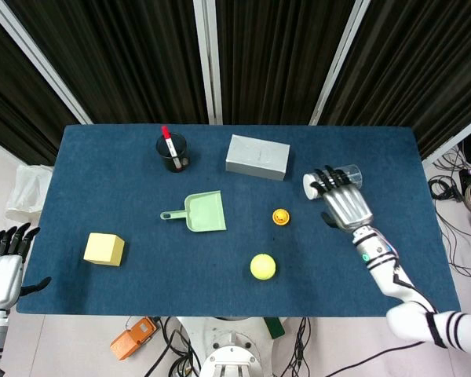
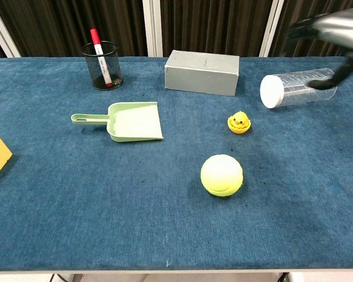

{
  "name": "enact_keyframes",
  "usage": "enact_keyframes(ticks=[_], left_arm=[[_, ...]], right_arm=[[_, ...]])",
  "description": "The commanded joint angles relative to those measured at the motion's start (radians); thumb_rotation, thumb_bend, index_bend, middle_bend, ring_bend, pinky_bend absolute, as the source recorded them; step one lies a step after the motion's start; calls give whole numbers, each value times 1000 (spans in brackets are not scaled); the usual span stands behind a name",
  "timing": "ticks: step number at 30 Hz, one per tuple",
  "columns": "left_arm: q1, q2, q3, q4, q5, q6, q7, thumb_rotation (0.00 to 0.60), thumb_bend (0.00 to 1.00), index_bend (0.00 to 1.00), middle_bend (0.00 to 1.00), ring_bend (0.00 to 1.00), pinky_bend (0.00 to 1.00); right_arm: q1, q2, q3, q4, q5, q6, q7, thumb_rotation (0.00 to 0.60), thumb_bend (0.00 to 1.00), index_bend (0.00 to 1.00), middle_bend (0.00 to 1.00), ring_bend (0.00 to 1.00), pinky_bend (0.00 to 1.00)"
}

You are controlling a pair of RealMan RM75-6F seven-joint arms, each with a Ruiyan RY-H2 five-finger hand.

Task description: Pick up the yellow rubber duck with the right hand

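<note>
The yellow rubber duck [image 1: 280, 217] [image 2: 239, 123] stands upright and alone on the blue table, right of centre. My right hand [image 1: 344, 203] [image 2: 332, 36] hangs in the air well to the duck's right, above the clear tube, holding nothing, with its fingers apart; it looks blurred in the chest view. My left hand [image 1: 3, 267] waits off the table's left edge, fingers spread and empty.
A clear plastic tube [image 2: 297, 88] lies on its side under my right hand. A grey box [image 2: 202, 71] stands behind the duck. A tennis ball [image 2: 222, 174] lies in front of it. A green dustpan [image 2: 133, 121], a pen cup [image 2: 102, 64] and a yellow block [image 1: 104, 249] sit to the left.
</note>
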Motion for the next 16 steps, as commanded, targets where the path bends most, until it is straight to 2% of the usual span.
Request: enact_keyframes(ticks=[1,3,6,11,16], left_arm=[[-4,-2,-2,1,3,-1,1,600,14,116,37,0,0],[-8,-4,-4,1,7,0,4,600,14,116,37,0,0],[-12,-10,-7,1,14,4,7,600,14,116,37,0,0],[-17,-19,-9,1,21,7,12,600,14,116,37,0,0],[-22,-21,-10,1,25,8,18,600,14,116,37,0,0]], right_arm=[[-147,105,-64,-65,-68,151,81,600,239,170,144,71,177],[-203,125,-86,-65,-94,209,127,600,231,84,130,60,173],[-293,138,-122,-45,-145,300,220,600,227,12,90,24,141],[-411,126,-163,17,-226,420,350,600,227,0,58,0,102],[-453,116,-165,59,-274,452,426,600,226,0,58,0,93]])
